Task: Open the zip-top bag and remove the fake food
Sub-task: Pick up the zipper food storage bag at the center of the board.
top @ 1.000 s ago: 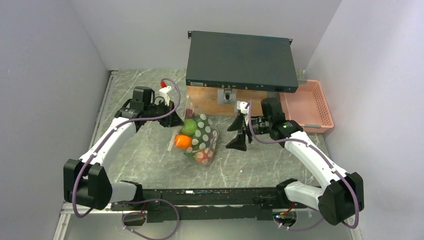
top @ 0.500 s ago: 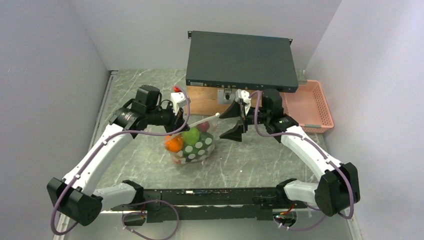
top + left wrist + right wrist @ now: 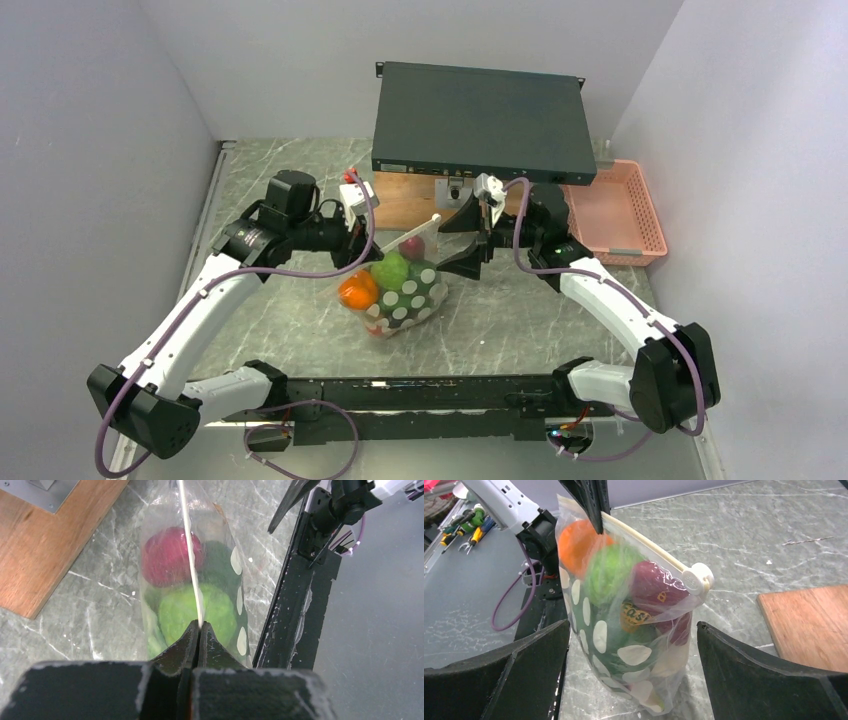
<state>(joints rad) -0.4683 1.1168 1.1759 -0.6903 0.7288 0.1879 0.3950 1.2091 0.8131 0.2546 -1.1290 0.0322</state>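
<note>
The zip-top bag (image 3: 405, 297) is held upright over the table (image 3: 296, 148), between the 2 arms and just in front of a wooden board (image 3: 400, 203) on which a dark metal case (image 3: 480, 120) is seated. The left end effector (image 3: 198, 630) is clenched on the bag's zip strip (image 3: 188, 555) near 1 end, the strip being pinched between the 2 closed fingers, and the bag is seen hanging below that grip. Whether the bag's bottom is resting on the table cannot be told.

The fake food (image 3: 624, 587) is contained inside the bag: an orange ball (image 3: 576, 540) nearest the left arm, a round green piece (image 3: 611, 572) in the middle, and a dark red piece (image 3: 656, 587) toward the right arm. Darker green pieces are packed beneath them. A white slider (image 3: 696, 577) is seated at the strip's end nearest the right arm.

The right end effector (image 3: 456, 243) is released, with its 2 fingers spread wide. It is positioned close to the slider end of the bag, and nothing is gripped by it. A pink basket (image 3: 615, 210) is placed at the table's right side, well apart from the bag.
</note>
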